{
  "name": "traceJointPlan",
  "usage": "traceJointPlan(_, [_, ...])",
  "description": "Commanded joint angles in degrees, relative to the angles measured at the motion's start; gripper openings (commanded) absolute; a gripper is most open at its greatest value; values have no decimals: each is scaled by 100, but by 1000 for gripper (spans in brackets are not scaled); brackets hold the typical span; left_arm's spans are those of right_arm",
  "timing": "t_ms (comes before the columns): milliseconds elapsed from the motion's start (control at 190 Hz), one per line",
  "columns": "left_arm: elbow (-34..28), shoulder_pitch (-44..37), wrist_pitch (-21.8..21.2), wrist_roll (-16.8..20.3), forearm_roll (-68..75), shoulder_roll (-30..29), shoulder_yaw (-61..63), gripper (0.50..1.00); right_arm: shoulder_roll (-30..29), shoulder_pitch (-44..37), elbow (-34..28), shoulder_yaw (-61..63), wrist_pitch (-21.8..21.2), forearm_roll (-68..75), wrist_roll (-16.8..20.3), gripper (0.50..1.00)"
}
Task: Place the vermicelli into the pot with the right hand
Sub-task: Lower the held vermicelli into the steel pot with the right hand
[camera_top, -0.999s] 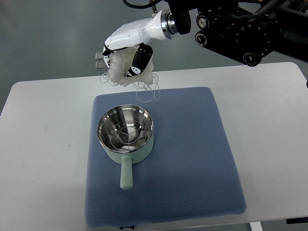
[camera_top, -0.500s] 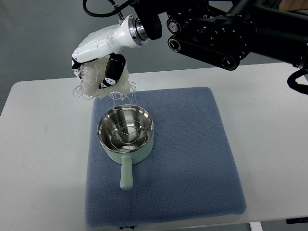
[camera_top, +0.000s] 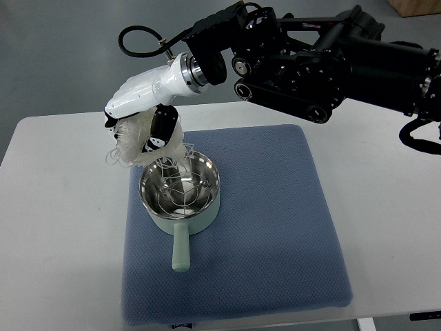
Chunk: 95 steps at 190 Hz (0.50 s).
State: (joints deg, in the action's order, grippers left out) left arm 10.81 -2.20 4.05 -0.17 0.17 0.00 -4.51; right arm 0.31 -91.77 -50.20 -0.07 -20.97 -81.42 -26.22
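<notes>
Our right hand (camera_top: 148, 131) is grasping the bundle of vermicelli (camera_top: 134, 141) just above the far left rim of the pot (camera_top: 180, 189), and some loose threads already hang into it. We should bring the bundle over the middle of the pot and lower it before we release, so no strands fall on the blue mat (camera_top: 275, 227).

White tabletop (camera_top: 69, 207) in front of me, rounded corners, spans nearly the full width of my view. Blue textured mat (camera_top: 275, 227) lies flat on it, roughly centered, near edge almost at the tabletop's near edge, far edge short of the far edge. Bare white margins left and right of the mat. Grey floor (camera_top: 55, 55) past the far edge. Black cable (camera_top: 138, 38) loops above the far-left area.
</notes>
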Motion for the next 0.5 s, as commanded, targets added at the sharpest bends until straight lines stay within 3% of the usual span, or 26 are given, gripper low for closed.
traceJointPlan(0, [0, 0, -1, 0, 0, 0, 2, 1000, -31, 168, 37, -2, 14, -23, 20, 500])
traceJointPlan(494, [0, 0, -1, 0, 0, 0, -6, 1000, -31, 853, 318, -441, 190, -84, 47, 500])
